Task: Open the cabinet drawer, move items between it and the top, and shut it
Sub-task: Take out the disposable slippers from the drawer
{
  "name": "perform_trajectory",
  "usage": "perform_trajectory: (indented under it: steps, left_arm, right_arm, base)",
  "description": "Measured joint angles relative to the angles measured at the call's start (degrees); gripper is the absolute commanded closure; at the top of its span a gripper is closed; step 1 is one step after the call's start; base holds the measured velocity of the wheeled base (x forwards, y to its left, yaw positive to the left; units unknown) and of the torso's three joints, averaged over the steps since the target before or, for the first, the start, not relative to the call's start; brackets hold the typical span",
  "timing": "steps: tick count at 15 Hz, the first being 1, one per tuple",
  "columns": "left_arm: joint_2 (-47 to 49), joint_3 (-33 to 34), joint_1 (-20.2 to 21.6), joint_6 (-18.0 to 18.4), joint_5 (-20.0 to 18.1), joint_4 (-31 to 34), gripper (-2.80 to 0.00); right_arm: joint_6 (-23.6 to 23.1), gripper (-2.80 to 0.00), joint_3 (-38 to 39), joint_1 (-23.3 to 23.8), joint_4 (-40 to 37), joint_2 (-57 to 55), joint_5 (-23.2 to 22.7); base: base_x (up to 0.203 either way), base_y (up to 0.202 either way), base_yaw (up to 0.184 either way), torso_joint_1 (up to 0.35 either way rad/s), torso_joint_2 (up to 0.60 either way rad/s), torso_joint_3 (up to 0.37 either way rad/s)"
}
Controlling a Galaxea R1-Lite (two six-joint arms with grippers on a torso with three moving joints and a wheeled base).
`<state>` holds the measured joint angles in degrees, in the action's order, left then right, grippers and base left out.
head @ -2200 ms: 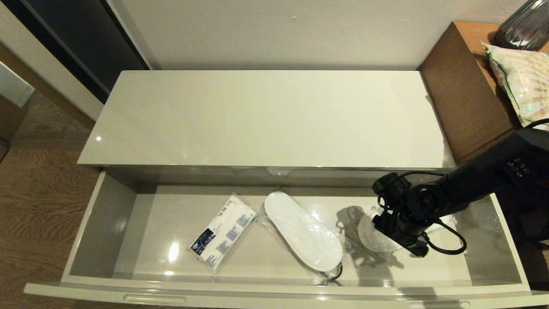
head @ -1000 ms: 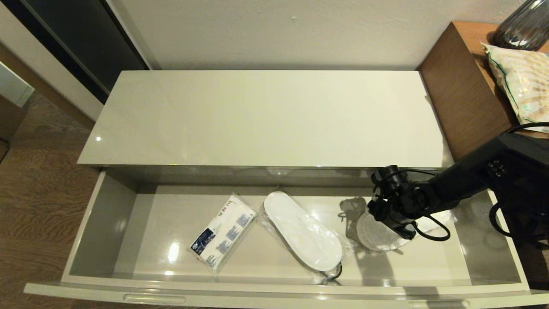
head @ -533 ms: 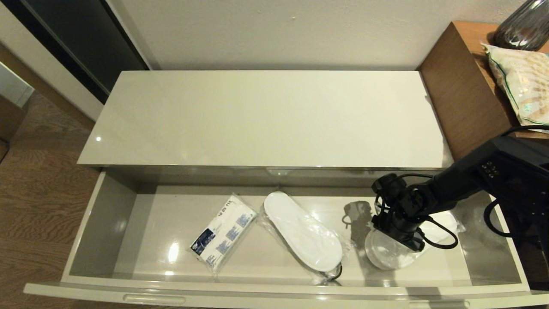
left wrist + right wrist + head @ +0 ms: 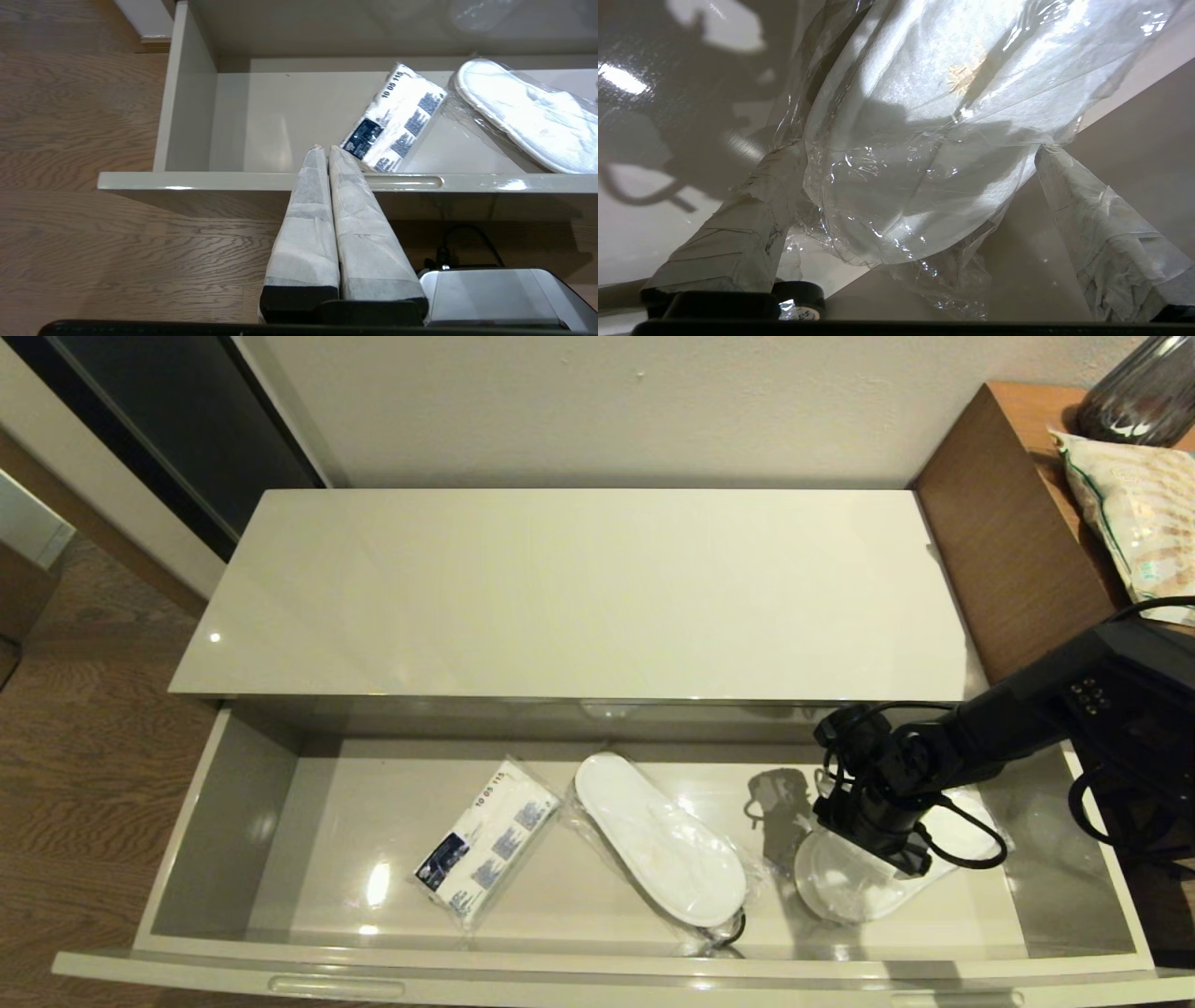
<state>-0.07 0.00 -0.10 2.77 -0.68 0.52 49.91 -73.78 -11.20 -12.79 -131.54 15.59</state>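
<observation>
While the cabinet drawer [image 4: 224, 821] stands pulled out, left pincer [image 4: 325, 150] clenched, empty, over its front edge | packet [image 4: 485, 841] left of centre, slipper [image 4: 659, 837] mid-drawer | right pincer [image 4: 920, 154] spread wide astride second wrapped slipper [image 4: 845, 882] near right end, arm hiding part | top [image 4: 579, 593] bare.

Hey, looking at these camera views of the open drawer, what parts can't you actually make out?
- Head view: the right gripper itself, hidden under its own wrist and cables above the right-hand wrapped slipper.
- Head view: much of that slipper, covered by the arm.
- Right wrist view: whether the spread fingers touch the slipper's wrap; the crinkled plastic blurs the edges.
- Head view: the left gripper, out of frame; its wrist view shows it shut outside the drawer.
</observation>
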Motion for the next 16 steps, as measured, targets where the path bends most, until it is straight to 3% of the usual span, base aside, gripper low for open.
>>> perform_trajectory:
  steps: [8,9,13,16]
  left_arm:
    - [0.0,0.0,0.0,0.0,0.0,0.0,0.00]
    - [0.0,0.0,0.0,0.0,0.0,0.0,0.00]
    - [0.0,0.0,0.0,0.0,0.0,0.0,0.00]
    - [0.0,0.0,0.0,0.0,0.0,0.0,0.00]
  right_arm:
    - [-0.1,-2.80,1.4,3.3,10.1,-1.7,-9.5]
    - [-0.1,0.00,1.5,3.8,11.0,-2.0,-9.7]
    - [-0.3,0.00,1.6,4.2,11.1,-2.1,-9.7]
    - [-0.9,0.00,1.9,4.2,8.9,-0.2,-12.4]
  base:
    - [0.000,0.000,0.000,0.000,0.00,0.000]
    - [0.000,0.000,0.000,0.000,0.00,0.000]
    - [0.000,0.000,0.000,0.000,0.00,0.000]
    - [0.000,0.000,0.000,0.000,0.00,0.000]
